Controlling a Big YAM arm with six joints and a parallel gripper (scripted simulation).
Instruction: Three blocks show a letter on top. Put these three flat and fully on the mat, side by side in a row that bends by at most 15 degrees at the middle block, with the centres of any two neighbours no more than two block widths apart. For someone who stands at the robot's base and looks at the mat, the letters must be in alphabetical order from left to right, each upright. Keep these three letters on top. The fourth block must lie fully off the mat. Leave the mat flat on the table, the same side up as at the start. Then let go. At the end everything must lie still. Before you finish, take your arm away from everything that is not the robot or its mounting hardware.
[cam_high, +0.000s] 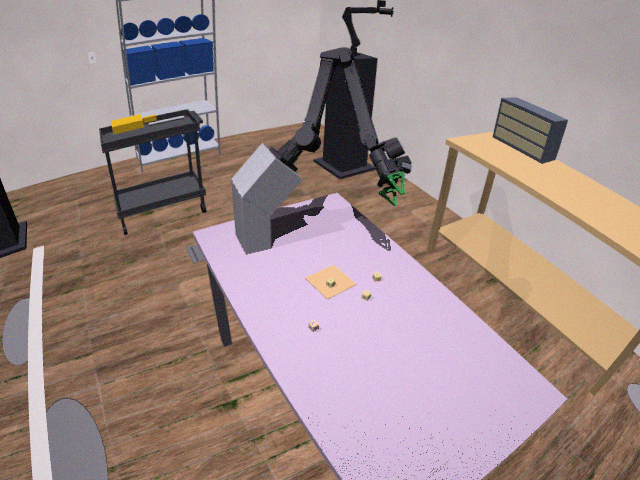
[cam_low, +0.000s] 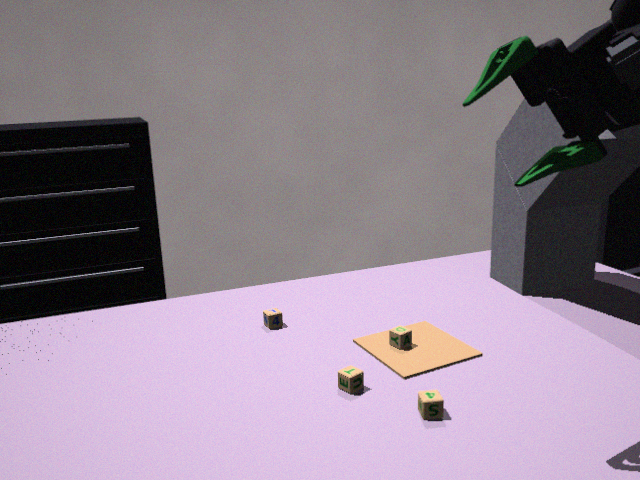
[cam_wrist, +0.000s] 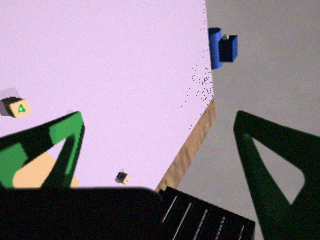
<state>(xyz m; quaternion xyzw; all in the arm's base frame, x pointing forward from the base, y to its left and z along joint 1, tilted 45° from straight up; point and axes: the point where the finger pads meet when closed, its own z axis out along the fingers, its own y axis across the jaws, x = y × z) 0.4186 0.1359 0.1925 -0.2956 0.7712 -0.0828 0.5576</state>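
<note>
Blocks (cam_low: 350, 379) & mat (cam_low: 439, 351) sit well below & ahead of the jaws (cam_low: 532, 111), which hang wide, empty, off the surface (cam_low: 155, 392) edge.

One block (cam_low: 400, 337) on mat (cam_low: 444, 356), three (cam_low: 351, 379) off.
</note>
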